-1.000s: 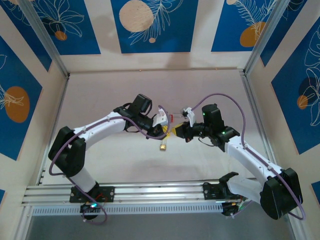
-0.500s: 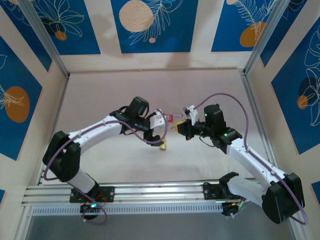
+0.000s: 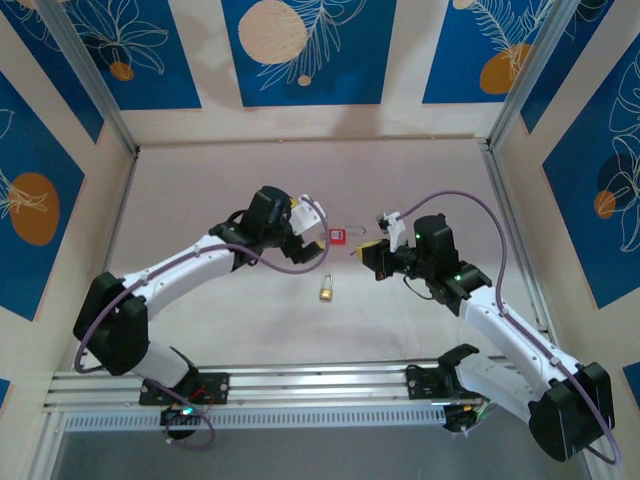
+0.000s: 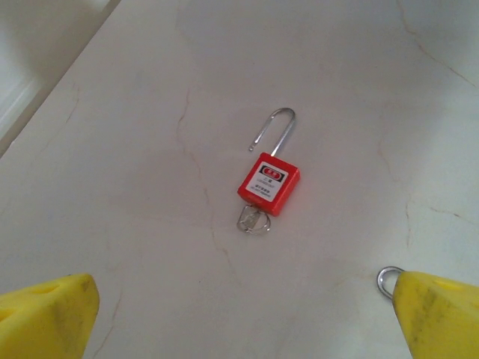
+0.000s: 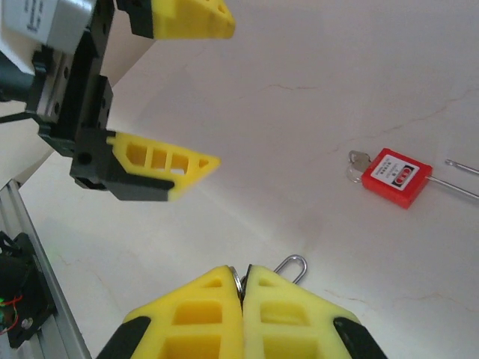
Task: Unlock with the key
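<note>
Our tools are off the red padlock [image 4: 269, 183], now lying on the surface [image 4: 112, 187], key [image 4: 253, 221] in its base, shackle [image 4: 278, 118] seemingly sprung; left tool [image 4: 245, 283] released, right tool [image 5: 243, 273] clenched.

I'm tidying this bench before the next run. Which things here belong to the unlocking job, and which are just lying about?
Belong to the job:
red padlock, lying on the table with its shackle open
silver key, seated in the padlock's base

Also part of the job, not just lying about:
brass-gold piece with a wire loop, apart from the padlock, nearer the arm bases
</note>
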